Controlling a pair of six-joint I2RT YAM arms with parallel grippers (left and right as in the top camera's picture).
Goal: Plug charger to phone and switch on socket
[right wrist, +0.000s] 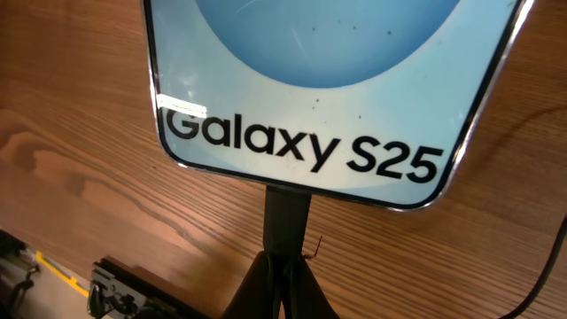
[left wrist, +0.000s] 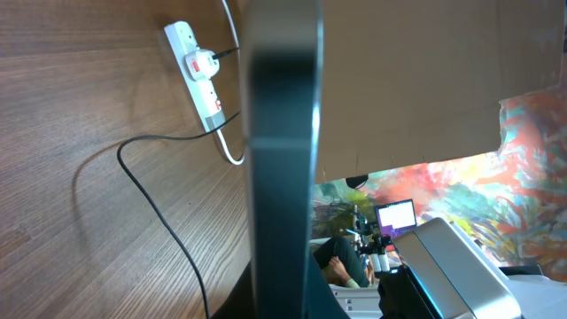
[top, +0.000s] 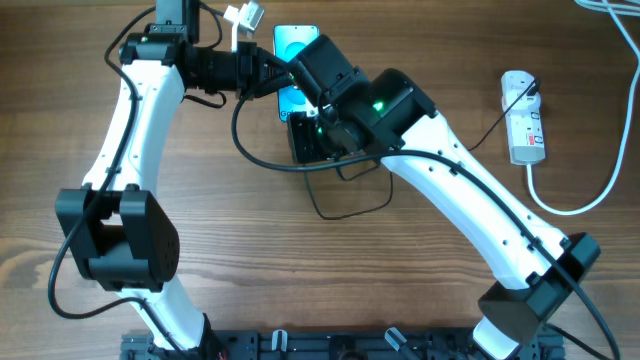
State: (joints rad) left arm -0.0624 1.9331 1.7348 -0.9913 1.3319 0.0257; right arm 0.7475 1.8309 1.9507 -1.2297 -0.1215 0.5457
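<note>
The phone [top: 297, 43], with a glowing cyan screen, is held up above the top middle of the table. In the right wrist view the phone [right wrist: 328, 80] shows "Galaxy S25" along its near short edge. My right gripper [top: 302, 125] [right wrist: 285, 266] is shut on the charger's black connector [right wrist: 288, 213], which meets that short edge. My left gripper [top: 268, 72] is at the phone's left side, shut on it. The left wrist view shows the phone edge-on [left wrist: 283, 159]. The thin black charger cable [top: 340, 205] [left wrist: 159, 204] runs to a plug [top: 530, 92] in the white socket strip [top: 524, 118] [left wrist: 199, 75] at the right.
The strip's thick white cord [top: 600, 190] curves off to the top right corner. The charger cable loops on the wood below the right gripper. Both arms cross over the top middle of the table.
</note>
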